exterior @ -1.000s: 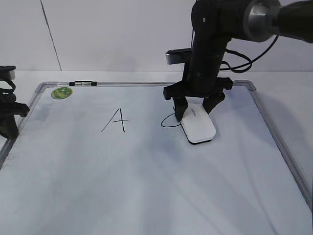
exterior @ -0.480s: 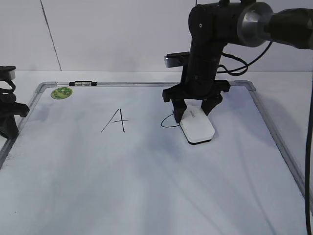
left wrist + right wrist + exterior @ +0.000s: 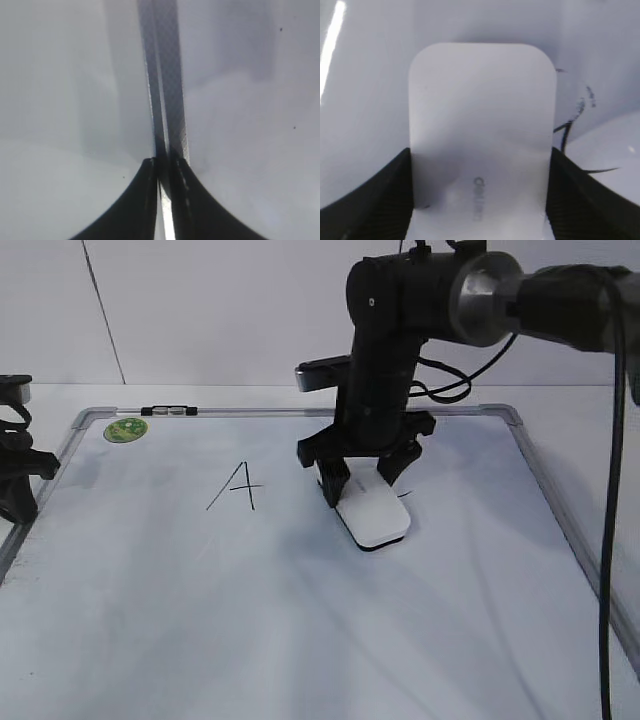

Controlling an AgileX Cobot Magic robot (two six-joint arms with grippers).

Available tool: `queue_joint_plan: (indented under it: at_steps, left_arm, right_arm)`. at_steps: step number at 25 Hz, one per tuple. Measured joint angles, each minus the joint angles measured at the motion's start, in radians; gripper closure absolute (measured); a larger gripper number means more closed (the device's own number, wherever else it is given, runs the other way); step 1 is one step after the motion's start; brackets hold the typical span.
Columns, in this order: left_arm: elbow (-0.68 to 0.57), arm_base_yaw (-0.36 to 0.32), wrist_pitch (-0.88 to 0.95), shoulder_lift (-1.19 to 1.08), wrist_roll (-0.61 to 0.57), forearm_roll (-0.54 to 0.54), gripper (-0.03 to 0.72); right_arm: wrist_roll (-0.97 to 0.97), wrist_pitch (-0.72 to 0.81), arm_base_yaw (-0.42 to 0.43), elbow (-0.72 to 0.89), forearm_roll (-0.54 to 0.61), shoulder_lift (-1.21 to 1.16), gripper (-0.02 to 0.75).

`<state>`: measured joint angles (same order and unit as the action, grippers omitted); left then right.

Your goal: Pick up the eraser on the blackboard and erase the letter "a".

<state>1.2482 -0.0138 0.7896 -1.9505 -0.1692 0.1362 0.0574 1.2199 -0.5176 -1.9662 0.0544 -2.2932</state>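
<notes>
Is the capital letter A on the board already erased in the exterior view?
No, the capital A is whole, left of the eraser held by the right gripper.

The right pincer point(image 3: 362, 478), clamped on the eraser point(image 3: 371, 513), is sliding it leftward across the board point(image 3: 300, 620), toward the frame's centre. The eraser is now lying over the spot where the "a" point(image 3: 575, 125) showed its full loop; only broken, smudged strokes are remaining beside the eraser's right edge.
</notes>
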Motion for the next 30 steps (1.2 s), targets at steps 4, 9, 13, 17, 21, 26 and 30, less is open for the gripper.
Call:
queue_joint_plan:
  at_steps: [4,9,13,17,21,26,30]
  left_arm:
    - [0.0,0.0,0.0,0.0,0.0,0.0,0.643]
    - [0.0,0.0,0.0,0.0,0.0,-0.002,0.643]
    - [0.0,0.0,0.0,0.0,-0.002,-0.002,0.638]
    - [0.0,0.0,-0.002,0.0,-0.002,-0.002,0.638]
    - [0.0,0.0,-0.002,0.0,-0.004,-0.002,0.634]
    - [0.0,0.0,-0.002,0.0,-0.004,-0.004,0.632]
    - [0.0,0.0,-0.002,0.0,-0.004,-0.008,0.63]
  right_arm:
    - [-0.017,0.0,-0.035,0.0,0.025,0.0,0.166]
    - [0.006,0.0,-0.05,0.0,-0.012,0.0,0.166]
    - [0.039,0.0,-0.023,0.0,-0.012,0.0,0.166]
    - [0.044,0.0,0.06,0.0,-0.021,0.0,0.166]
    - [0.049,0.0,0.138,-0.002,-0.045,0.0,0.166]
    - [0.051,0.0,0.168,-0.002,-0.037,0.0,0.166]
    - [0.039,0.0,0.129,-0.003,-0.047,0.0,0.166]
